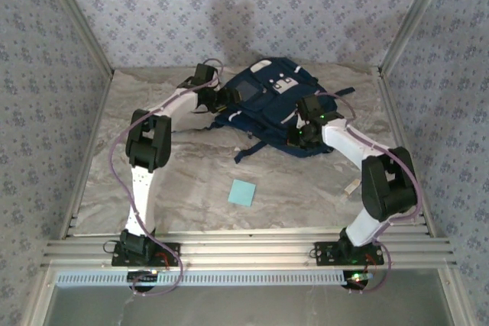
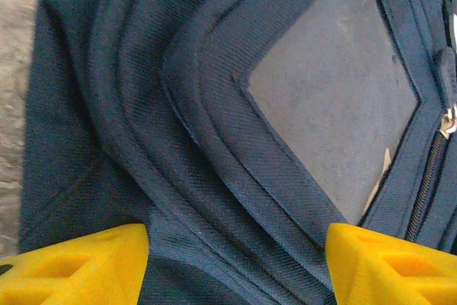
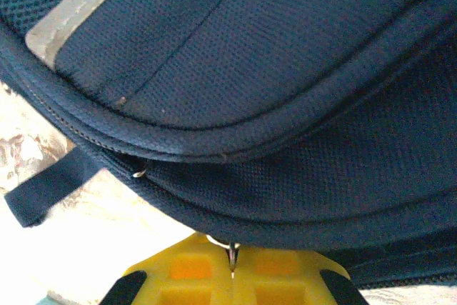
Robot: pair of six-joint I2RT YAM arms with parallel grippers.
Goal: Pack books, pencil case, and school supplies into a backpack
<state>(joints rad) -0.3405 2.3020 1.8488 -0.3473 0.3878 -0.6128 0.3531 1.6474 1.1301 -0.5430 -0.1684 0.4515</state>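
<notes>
Meanwhile the navy backpack lay flat at the far middle of the worktop. At its left edge the left gripper stood released, its yellow fingers spread over folds of blue fabric without pinching them. At the backpack's near right corner the right gripper was clenched on a small metal zipper pull. Well apart, nearer the arms, the light-blue pad rested flat on the marbled surface.

One backpack. One light-blue square pad, near the backpack. One left end effector, one right end effector.
</notes>
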